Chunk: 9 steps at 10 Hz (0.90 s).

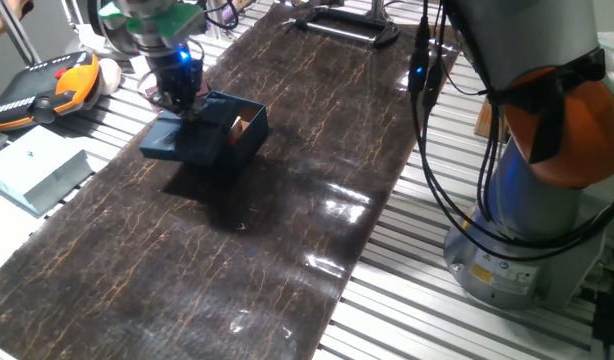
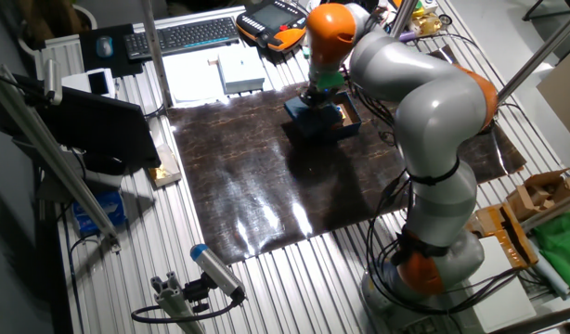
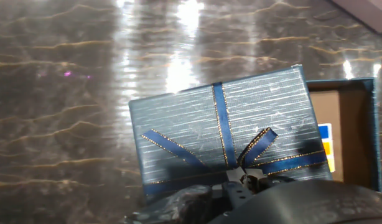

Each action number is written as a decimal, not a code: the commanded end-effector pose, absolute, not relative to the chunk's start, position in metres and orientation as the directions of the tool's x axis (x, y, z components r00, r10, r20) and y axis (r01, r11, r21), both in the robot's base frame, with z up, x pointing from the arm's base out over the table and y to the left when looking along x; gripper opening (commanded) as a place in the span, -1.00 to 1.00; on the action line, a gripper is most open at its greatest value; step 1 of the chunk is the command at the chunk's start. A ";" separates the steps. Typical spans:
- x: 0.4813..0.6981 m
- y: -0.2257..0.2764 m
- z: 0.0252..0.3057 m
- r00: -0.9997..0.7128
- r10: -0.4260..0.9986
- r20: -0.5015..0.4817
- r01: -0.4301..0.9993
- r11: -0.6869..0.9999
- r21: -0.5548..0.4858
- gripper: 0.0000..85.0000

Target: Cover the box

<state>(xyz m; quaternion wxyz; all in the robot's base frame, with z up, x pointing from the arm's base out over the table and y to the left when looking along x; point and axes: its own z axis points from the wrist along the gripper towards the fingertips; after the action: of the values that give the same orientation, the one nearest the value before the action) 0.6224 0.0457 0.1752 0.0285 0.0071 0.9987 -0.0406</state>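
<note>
Your fingers (image 1: 180, 100) are shut on the lid (image 3: 225, 134) and hold it up. The lid hangs tilted, partly over the open box (image 1: 237, 130) on the desk (image 1: 287, 220)

1 navy box (image 1: 239, 133), 1 ribboned lid (image 3: 228, 134), 1 keyboard (image 2: 180, 35), 1 teach pendant (image 1: 47, 88).
</note>
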 end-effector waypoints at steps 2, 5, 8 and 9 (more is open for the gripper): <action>0.620 0.036 0.173 -0.997 0.040 -0.069 0.046 0.995 -0.086 -0.98; 0.617 0.026 0.172 -0.996 0.066 -0.066 0.072 0.994 -0.083 -0.98; 0.618 0.025 0.171 -0.991 0.117 -0.058 0.120 0.991 -0.053 -0.98; 0.618 0.025 0.171 -0.987 0.146 -0.060 0.148 0.989 -0.028 -0.98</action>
<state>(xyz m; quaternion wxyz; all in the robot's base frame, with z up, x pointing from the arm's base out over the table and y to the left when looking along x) 0.6178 0.0249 0.1709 0.0300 0.0741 0.9967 -0.0167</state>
